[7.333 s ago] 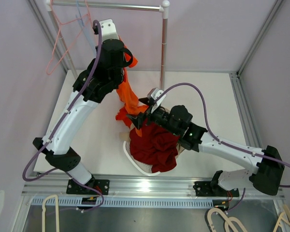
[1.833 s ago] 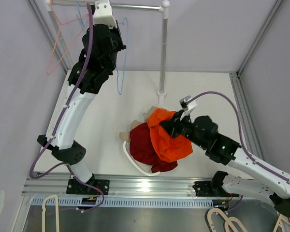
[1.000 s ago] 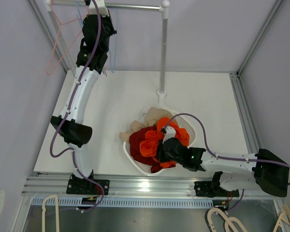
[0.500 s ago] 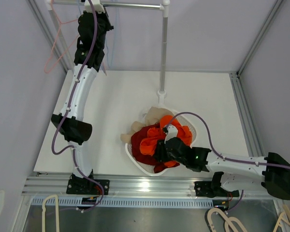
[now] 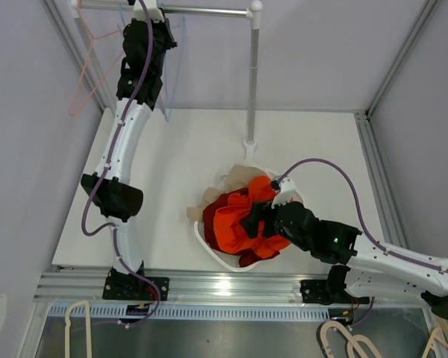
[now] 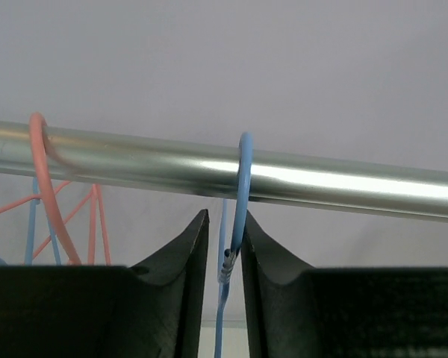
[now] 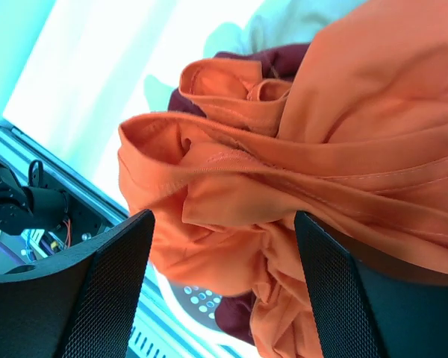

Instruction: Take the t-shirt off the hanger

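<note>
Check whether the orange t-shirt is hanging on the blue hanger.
No, the orange t-shirt lies bunched in the white basket; the blue hanger hangs bare on the rail.

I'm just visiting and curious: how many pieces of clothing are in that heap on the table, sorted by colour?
Orange t-shirt: 1
Dark red garment: 1
Beige garment: 1
Total: 3
</note>
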`<state>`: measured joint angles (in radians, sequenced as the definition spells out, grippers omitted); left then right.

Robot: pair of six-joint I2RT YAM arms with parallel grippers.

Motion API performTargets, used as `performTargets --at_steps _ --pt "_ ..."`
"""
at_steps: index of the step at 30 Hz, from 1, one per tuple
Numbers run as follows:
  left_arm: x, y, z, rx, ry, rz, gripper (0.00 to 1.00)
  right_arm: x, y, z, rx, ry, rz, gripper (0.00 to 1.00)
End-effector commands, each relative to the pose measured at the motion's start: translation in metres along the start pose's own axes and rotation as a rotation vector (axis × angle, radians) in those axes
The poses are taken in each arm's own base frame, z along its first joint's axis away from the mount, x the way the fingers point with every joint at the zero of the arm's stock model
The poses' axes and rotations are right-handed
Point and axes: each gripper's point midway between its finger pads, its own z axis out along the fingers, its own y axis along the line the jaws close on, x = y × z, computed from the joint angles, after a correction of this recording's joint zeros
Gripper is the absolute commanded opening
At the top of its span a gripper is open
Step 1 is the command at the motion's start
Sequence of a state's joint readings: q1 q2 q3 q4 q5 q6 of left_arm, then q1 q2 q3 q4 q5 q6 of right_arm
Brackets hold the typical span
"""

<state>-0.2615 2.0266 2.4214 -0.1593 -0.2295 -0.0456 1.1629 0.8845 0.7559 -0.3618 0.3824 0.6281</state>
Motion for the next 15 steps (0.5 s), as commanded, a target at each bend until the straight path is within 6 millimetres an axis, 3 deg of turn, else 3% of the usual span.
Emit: performTargets --at_steps 1,9,11,14,15 --pt "-0.009 0.001 0.001 0.013 -0.029 -0.02 0.28 -0.021 -0.003 -0.012 0.024 -0.052 -0.03 0.8" --pt "-0.024 0.003 -0.012 0.007 -0.035 -0.025 0.29 -0.029 0.001 -0.013 0.013 -0.078 -0.051 0.81" --pt "-0.041 0.003 -0.022 0.011 -0.054 -0.034 0.34 -0.033 0.001 -0.014 0.013 -0.088 -0.058 0.82" --pt "-0.051 0.001 -0.036 0.007 -0.053 -0.037 0.43 -0.047 0.004 -0.017 0.018 -0.121 -0.088 0.86" --pt "-0.071 -0.002 -0.049 0.015 -0.083 -0.047 0.46 -0.052 0.005 -0.018 0.018 -0.137 -0.096 0.87"
